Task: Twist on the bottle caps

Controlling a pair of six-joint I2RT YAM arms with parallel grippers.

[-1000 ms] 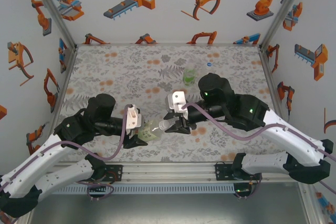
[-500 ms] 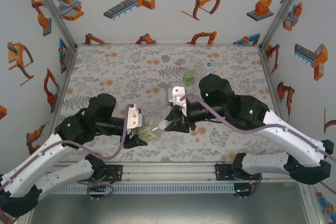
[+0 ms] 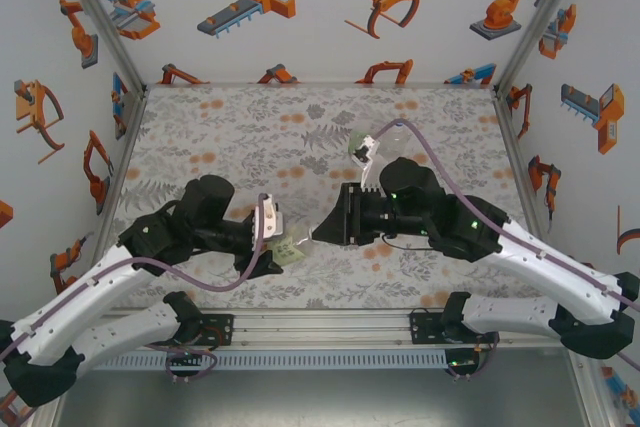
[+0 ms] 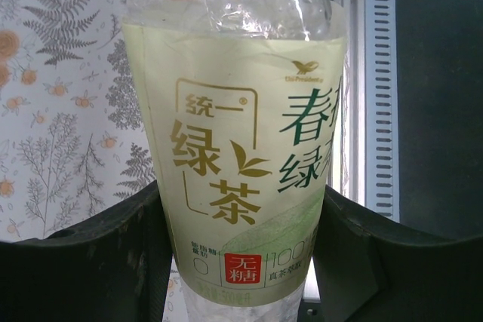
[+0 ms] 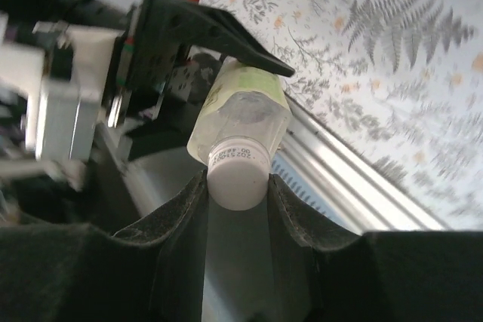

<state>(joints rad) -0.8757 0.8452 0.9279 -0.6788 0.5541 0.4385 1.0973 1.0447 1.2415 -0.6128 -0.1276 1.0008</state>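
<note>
A clear bottle (image 4: 241,133) with a yellow-green label is held off the table, tilted with its neck toward the right arm. My left gripper (image 4: 241,262) is shut on its labelled body, one black finger pressing each side. In the top view this bottle (image 3: 287,250) lies between the two arms near the front edge, in my left gripper (image 3: 275,252). A white cap (image 5: 238,175) sits on the bottle's neck (image 5: 243,115). My right gripper (image 5: 238,186) is shut on that cap, fingers touching both sides. From above, my right gripper (image 3: 320,236) meets the bottle's mouth.
A bottle with a bright green label (image 3: 355,155) stands on the floral tablecloth (image 3: 230,137) behind my right wrist, partly hidden by it. The aluminium front rail (image 3: 320,322) runs just below both grippers. Printed walls close in three sides.
My right gripper has closed on the cap and its wrist has rolled, swinging the camera mount up toward the back. The left arm has shifted slightly right with the bottle.
</note>
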